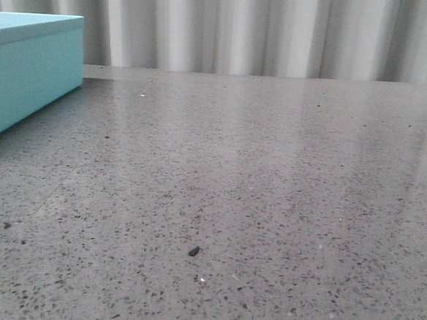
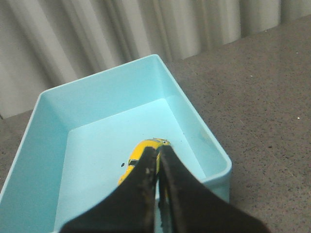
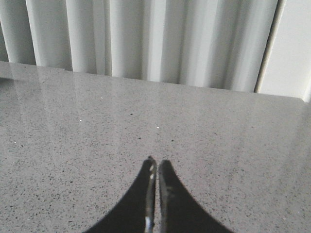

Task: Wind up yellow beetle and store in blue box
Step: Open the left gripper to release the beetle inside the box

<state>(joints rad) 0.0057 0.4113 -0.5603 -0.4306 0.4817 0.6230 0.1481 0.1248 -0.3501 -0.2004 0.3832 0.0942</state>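
Observation:
The yellow beetle (image 2: 136,157) lies on the floor of the open blue box (image 2: 104,85), near its middle, partly hidden behind my left fingers. My left gripper (image 2: 158,151) hangs in front of the box with its jaws pressed together and nothing between them, short of the car. The blue box also shows at the left edge of the front view (image 1: 29,74); no gripper shows there. My right gripper (image 3: 157,164) is shut and empty above the bare grey table (image 3: 97,145).
A white pleated curtain (image 1: 245,27) runs behind the table's far edge. A small dark speck (image 1: 193,251) lies on the speckled grey tabletop (image 1: 270,193). The tabletop lies right of the box (image 2: 272,121).

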